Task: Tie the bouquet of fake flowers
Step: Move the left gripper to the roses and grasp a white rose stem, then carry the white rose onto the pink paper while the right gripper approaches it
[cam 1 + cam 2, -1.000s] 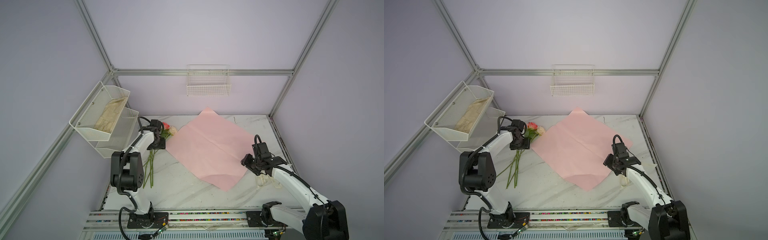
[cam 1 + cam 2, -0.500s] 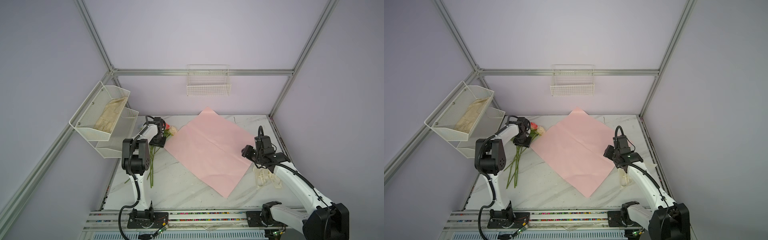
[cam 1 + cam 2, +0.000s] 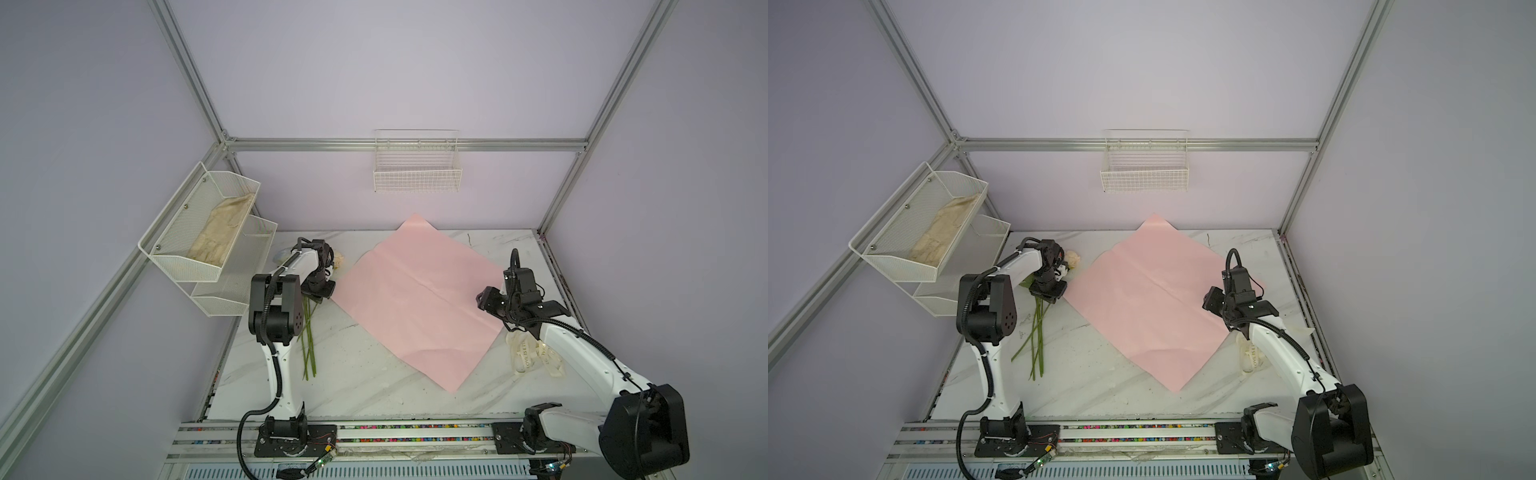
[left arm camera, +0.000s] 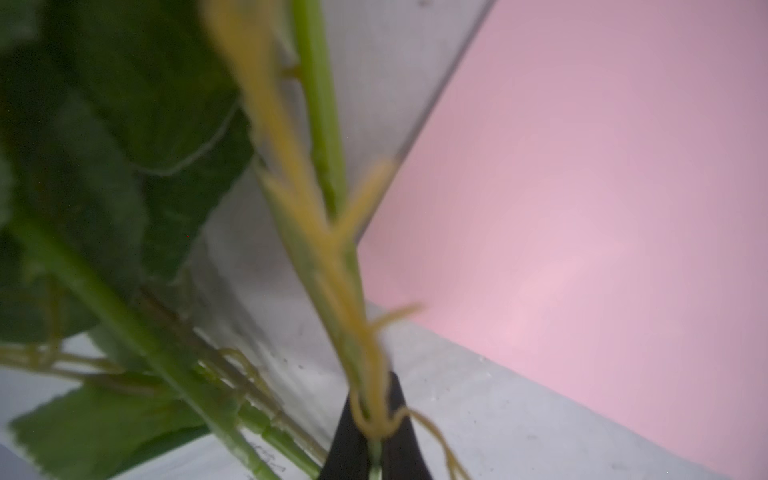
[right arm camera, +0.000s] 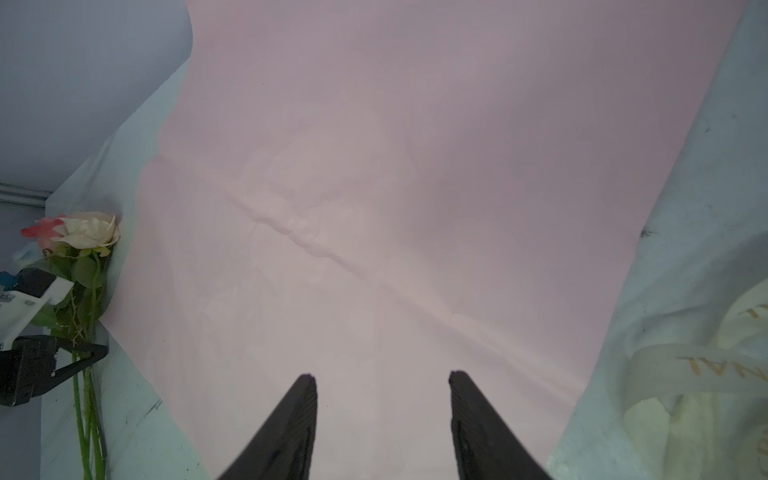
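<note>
Stem ends (image 3: 1034,374): the nearest part of the bouquet of fake flowers (image 3: 1040,320). These are thin green stems, slightly fanned, on the marble table (image 3: 353,382) to the left of the wrap paper (image 3: 415,299).
Ribbon (image 3: 525,357): cream with printed letters, heaped on the table by the right arm, just beside the paper's near right edge.
Right gripper (image 5: 382,378): jaws apart with nothing between them, poised over the right part of the paper.
Wrap paper: pink side up, spread flat with a crease across it, and one corner towards the far wall.
Left gripper (image 4: 374,436): clamped on one stem just below the leaves, where yellowish fibre winds round it. The bouquet is not lifted.
Handling (judged): light. The stems are probably springy yet stiff enough to carry from one point. The leaves and petals are soft and easily crushed, and loose stems may splay or swivel in a narrow pinch.
Hold (judged): the bare stems under the leaves, where the grip now sits.
Long axis: along the stems, running near to far and leaning slightly rightward with distance.
Flower heads (image 5: 83,232): cream and pink-red roses pointing at the far wall, just beside the paper's left corner.
</note>
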Controlling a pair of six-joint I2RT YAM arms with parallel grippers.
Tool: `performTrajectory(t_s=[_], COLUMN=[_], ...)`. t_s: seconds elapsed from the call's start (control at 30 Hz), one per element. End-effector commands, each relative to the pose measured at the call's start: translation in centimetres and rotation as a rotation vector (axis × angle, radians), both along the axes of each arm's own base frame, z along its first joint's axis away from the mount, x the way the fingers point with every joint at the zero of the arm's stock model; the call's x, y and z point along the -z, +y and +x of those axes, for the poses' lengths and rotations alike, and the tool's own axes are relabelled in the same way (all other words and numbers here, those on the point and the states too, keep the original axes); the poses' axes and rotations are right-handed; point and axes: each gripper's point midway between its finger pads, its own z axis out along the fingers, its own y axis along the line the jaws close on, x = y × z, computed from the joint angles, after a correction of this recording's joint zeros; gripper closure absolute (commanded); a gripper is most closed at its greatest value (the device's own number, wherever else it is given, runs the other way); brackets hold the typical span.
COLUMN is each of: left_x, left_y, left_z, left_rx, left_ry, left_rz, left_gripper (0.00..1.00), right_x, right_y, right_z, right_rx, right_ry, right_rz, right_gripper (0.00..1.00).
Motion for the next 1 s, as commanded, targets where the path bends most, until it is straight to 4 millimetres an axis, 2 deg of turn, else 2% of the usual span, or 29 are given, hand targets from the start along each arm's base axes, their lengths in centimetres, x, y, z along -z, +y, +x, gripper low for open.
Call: performTrajectory(t_s=[0.0, 0.1, 0.2, 0.3, 0.37, 0.5, 0.67, 0.77, 0.97], left_x=[-5.9, -8.6, -11.3, -13.8, -15.4, -17.9, -17.9, -18.1, -19.0], left_y=[-1.9, -2.5, -3.9, -6.9, -9.7, -14.6, -17.9, -20.5, -25.8], left_z=[1.3, 0.3, -0.6, -1.0, -0.7, 1.3, 3.1, 3.5, 5.9], left_rx=[0.071, 0.085, 0.071, 0.053, 0.028, -0.058, -0.135, -0.129, -0.131], left_ry=[-0.100, -0.112, -0.133, -0.164, -0.187, -0.215, -0.192, -0.174, -0.178], left_rz=[-0.034, 0.008, -0.010, -0.154, -0.313, -0.604, -0.759, -0.846, -1.014], left_gripper=[1.00, 1.00, 1.00, 1.00, 1.00, 1.00, 1.00, 0.99, 0.98], right_x=[-0.4, -0.5, -0.7, -1.1, -1.4, -1.9, -1.6, -1.4, -1.0], right_y=[0.1, 0.0, -0.2, -1.0, -1.3, -1.2, -0.7, -0.6, -0.3], right_z=[0.5, 0.7, 0.7, 0.9, 1.0, 1.3, 1.4, 1.5, 1.5], right_rx=[-0.002, 0.002, 0.007, 0.036, 0.054, 0.053, 0.038, 0.040, 0.027], right_ry=[-0.033, -0.046, -0.059, -0.082, -0.099, -0.117, -0.109, -0.103, -0.088], right_rz=[0.007, 0.004, -0.006, -0.036, -0.049, -0.043, -0.016, -0.011, 0.003], right_gripper=[0.46, 0.46, 0.46, 0.46, 0.46, 0.46, 0.46, 0.46, 0.46])
